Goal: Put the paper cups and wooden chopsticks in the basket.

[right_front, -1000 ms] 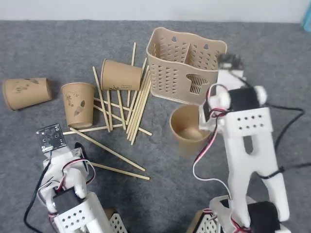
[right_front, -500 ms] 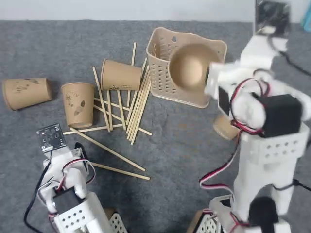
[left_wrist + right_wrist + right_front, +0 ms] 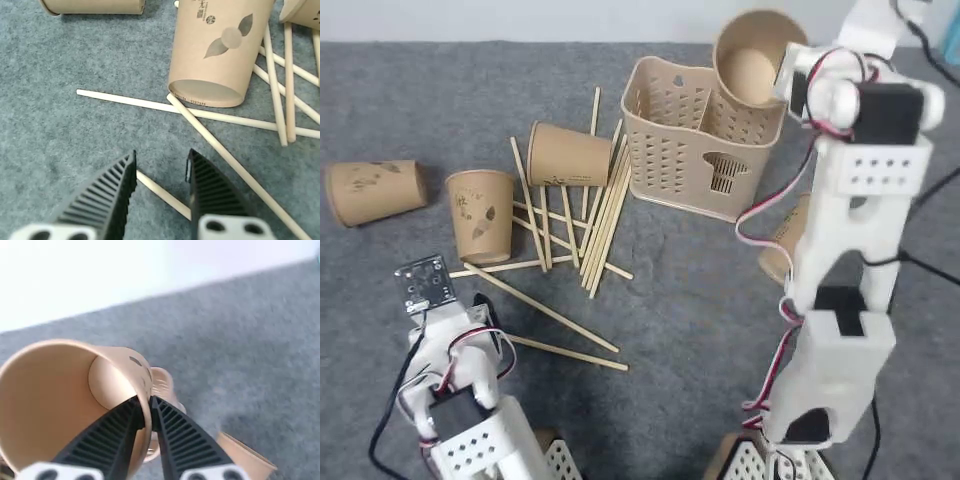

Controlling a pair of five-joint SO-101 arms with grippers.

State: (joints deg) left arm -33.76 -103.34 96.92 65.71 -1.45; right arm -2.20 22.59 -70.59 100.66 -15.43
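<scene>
The right gripper [image 3: 145, 412] pinches the rim of a paper cup [image 3: 752, 62], held tilted in the air over the far corner of the basket [image 3: 670, 165]. The left gripper [image 3: 161, 161] hangs with jaws apart just above a single chopstick [image 3: 162, 194] on the grey mat [image 3: 440, 90], near an upturned cup [image 3: 220, 50]. A toppled cup [image 3: 570, 155] rests against scattered chopsticks [image 3: 603, 205] beside the basket. A far cup [image 3: 375, 190] lies on its side well apart, and a half-hidden cup [image 3: 782, 242] shows behind the right arm.
</scene>
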